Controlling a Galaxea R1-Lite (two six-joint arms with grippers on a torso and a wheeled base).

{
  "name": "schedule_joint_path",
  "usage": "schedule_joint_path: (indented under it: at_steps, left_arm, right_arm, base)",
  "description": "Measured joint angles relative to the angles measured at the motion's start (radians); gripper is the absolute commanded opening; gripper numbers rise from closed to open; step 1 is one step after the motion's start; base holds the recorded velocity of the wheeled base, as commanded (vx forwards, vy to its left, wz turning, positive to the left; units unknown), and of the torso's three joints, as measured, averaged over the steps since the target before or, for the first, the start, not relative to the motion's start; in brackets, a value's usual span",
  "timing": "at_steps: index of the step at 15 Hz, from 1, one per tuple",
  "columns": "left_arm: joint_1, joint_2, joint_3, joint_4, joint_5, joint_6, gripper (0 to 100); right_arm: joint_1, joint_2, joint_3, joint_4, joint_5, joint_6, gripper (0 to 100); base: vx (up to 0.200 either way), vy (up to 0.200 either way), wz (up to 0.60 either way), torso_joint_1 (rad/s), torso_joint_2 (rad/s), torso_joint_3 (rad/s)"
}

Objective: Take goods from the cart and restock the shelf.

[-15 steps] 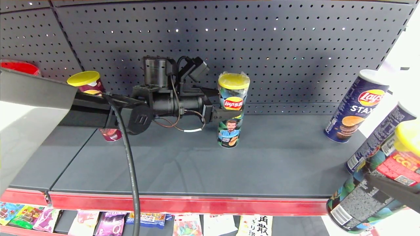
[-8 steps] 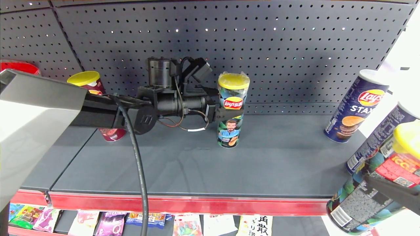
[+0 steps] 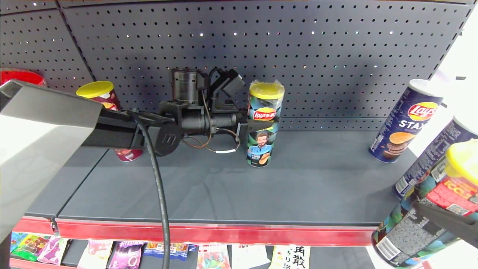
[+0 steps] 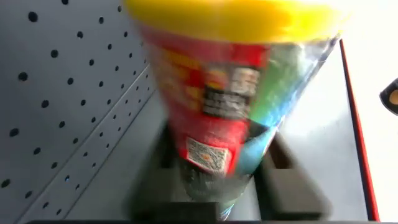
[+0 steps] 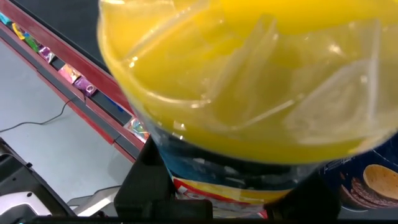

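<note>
Two sets of jaws are each pinching a chip can. The left gripper [image 3: 260,127] has its jaws pressed on either side of the green can [image 3: 263,112], about halfway up its side; in the left wrist view the dark fingers [image 4: 291,186] flank this can [image 4: 230,106] under its yellow lid. It stands upright on or just over the shelf [image 3: 224,194], near the middle of the back edge, close to the pegboard [image 3: 298,45]; whether its base touches the board I cannot tell. The right gripper [image 3: 429,216] clamps a second green can [image 3: 418,213], also yellow-lidded, tilted and held in the air off the shelf's front right corner, in front of the red front edge [image 3: 213,231].

Outward from there, a blue can [image 3: 405,119] with a white lid leans near the back right corner, and a dark can [image 3: 433,160] tilts at the right edge. A maroon can [image 3: 102,97] with a yellow lid stands near the back left, partly behind the left arm. Snack packets [image 3: 123,254] lie on the level below.
</note>
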Motion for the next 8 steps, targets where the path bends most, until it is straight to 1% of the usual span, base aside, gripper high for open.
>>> schedule_joint_path:
  at_steps: [2, 6, 8]
  left_arm:
    - [-0.015, -0.037, 0.053, 0.001, 0.006, -0.003, 0]
    - [-0.054, -0.165, 0.251, -0.002, 0.016, -0.012, 0]
    - [-0.071, -0.223, 0.328, -0.001, 0.025, -0.014, 0]
  right_arm:
    - [-0.001, 0.002, 0.000, 0.000, 0.001, 0.000, 0]
    - [0.000, 0.009, -0.008, 0.000, 0.001, 0.000, 0]
    - [0.000, 0.010, -0.008, 0.000, 0.002, 0.000, 0]
  base:
    - [0.000, 0.000, 0.00, 0.000, 0.00, 0.000]
    - [0.000, 0.000, 0.00, 0.000, 0.00, 0.000]
    - [0.000, 0.000, 0.00, 0.000, 0.00, 0.000]
